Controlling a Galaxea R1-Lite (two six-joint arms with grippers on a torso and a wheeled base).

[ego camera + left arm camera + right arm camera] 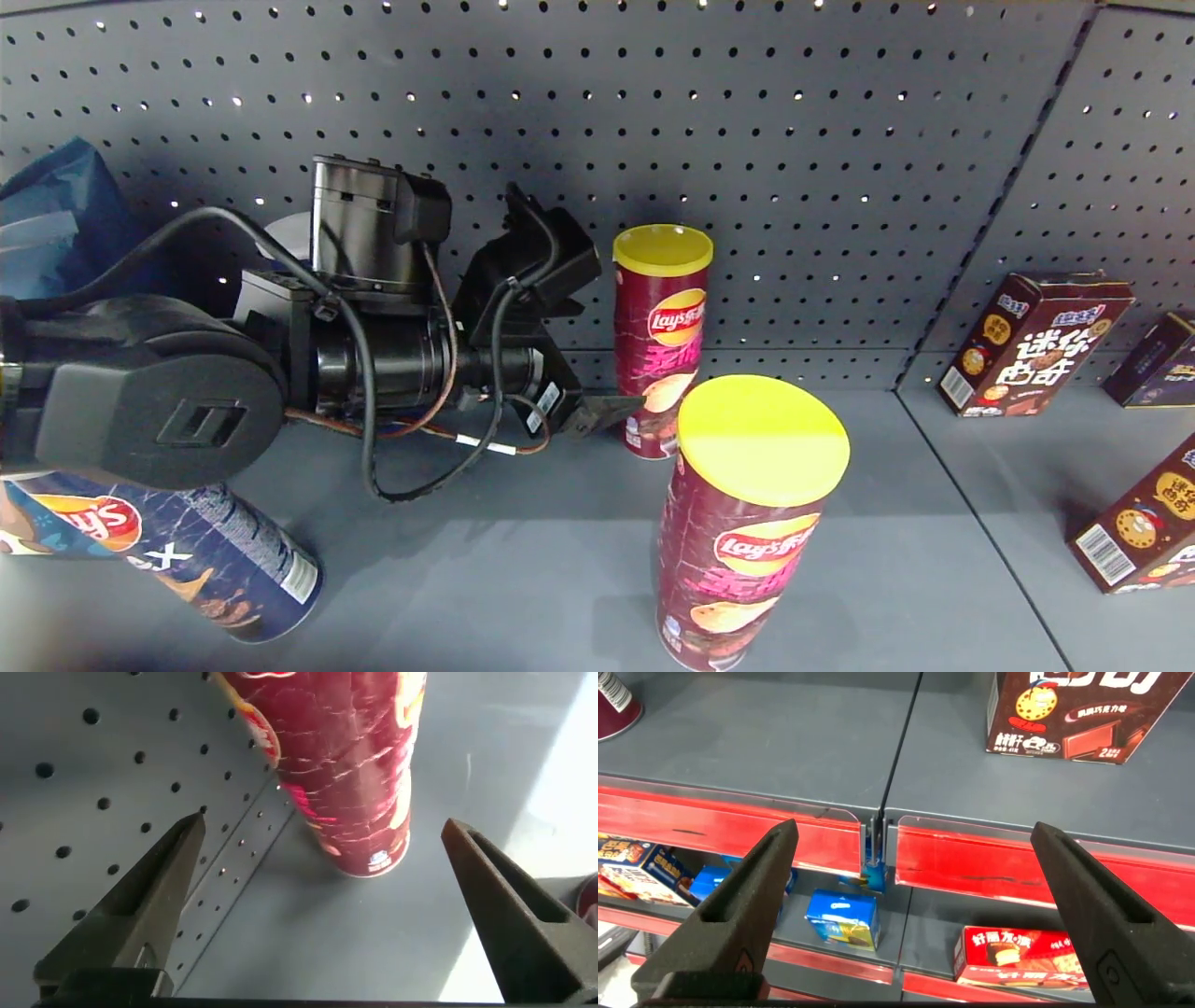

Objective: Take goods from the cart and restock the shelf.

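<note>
The left jaws are spread wide with nothing between them. They point at the foot of the rear can (661, 345), with one tip just beside it and not clearly touching. This can stands upright on the shelf (523, 551), close to the pegboard (747, 121), so I judge it already placed.

A front can (747, 523) of the same kind stands upright, forward of the rear can and slightly to its right. A blue can (233, 569) sits well to the rear can's left and forward. Its top is hidden under the arm, so I cannot tell how it stands.

That makes at least two cans stocked. The shelf around the rear can has open room, so more goods could likely go there.

The right jaws are also spread and empty. They hang past the shelf's red rail (1018, 859), well apart from the rear can and to its right.

Farther right of the rear can, past a seam, brown boxes (1036, 341) stand on the next bay. Below the rail, a lower shelf holds a blue pack (842, 919) and a red box (1018, 957). A blue bag (65, 205) sits far to the rear can's left.
</note>
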